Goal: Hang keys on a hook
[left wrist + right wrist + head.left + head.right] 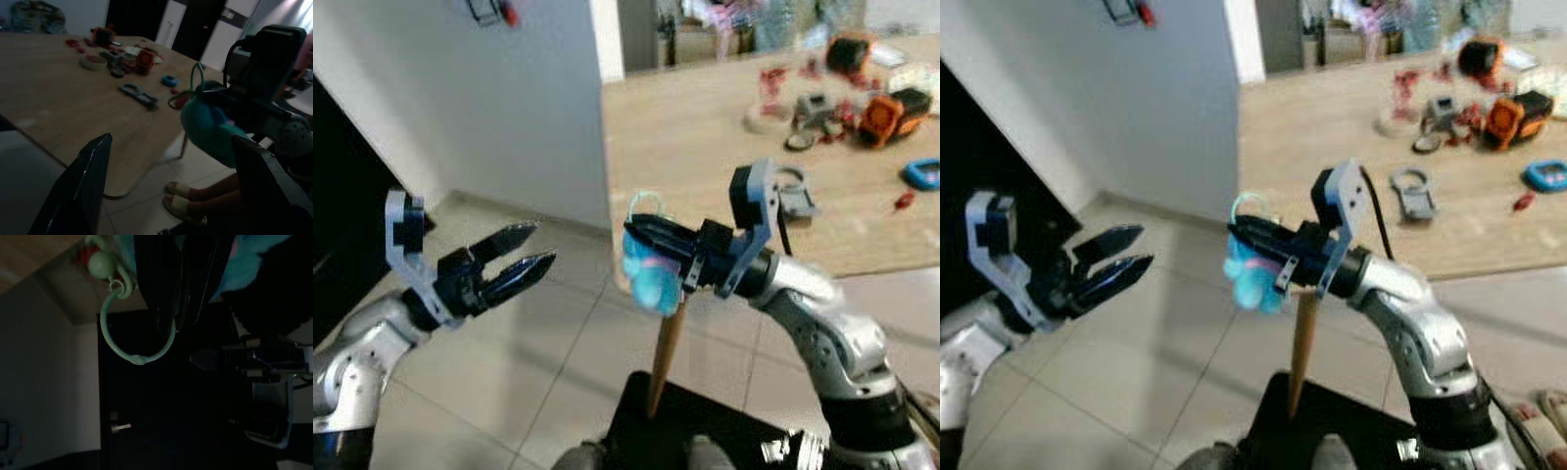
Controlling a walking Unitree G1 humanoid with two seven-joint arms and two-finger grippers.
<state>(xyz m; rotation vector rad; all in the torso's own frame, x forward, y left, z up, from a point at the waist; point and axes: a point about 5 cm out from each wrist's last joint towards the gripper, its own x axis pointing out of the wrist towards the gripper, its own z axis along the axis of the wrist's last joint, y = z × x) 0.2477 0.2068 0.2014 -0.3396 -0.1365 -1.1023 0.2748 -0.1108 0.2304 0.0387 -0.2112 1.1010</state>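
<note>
Right pincer (636,230) pinches the fluffy blue keychain (651,279) by its ring; left pincer (540,248) spread, empty.

left gripper (530,252) raised, fingers parted, pointing toward right arm. right gripper (636,232) raised, elbow bent, fingers closed, pointing toward left gripper; the two well apart.

Hook (492,10) on the wall at 11 o'clock is cut by the top edge, shape unclear. Clutter on the table (705,127) at 1 o'clock is blurred, pieces unidentifiable. Right pincer (631,230) tips are on the fluffy blue keychain's ring; no keys discernible. Right wrist view mostly black; left pincer (266,364) barely visible.
</note>
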